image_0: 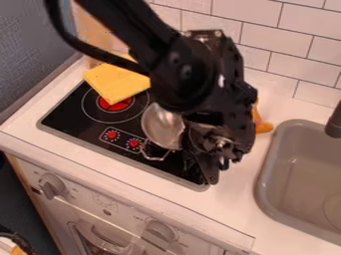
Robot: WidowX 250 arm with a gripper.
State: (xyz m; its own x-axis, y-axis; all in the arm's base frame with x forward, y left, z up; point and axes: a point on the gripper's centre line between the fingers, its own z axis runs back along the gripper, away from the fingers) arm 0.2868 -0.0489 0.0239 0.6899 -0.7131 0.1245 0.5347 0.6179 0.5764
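Note:
The black gripper [217,165] hangs over the right end of the black stove top [73,113], near its front right corner. Just left of it, a silver metal pot or bowl [160,125] sits tilted on the stove, its right side hidden behind the arm. A wire-like handle [156,157] sticks out at its front. Whether the gripper touches the metal piece cannot be made out. A folded yellow cloth [113,81] lies over the stove's back left edge, beside the red burner. Behind the arm on the right, an orange object [263,126] is partly hidden.
At the right is a grey sink [264,191] with a dark faucet [335,122]. White tiles [306,62] line the back wall, and a grey wall stands at the left. Oven knobs [52,185] project from the front below the counter edge.

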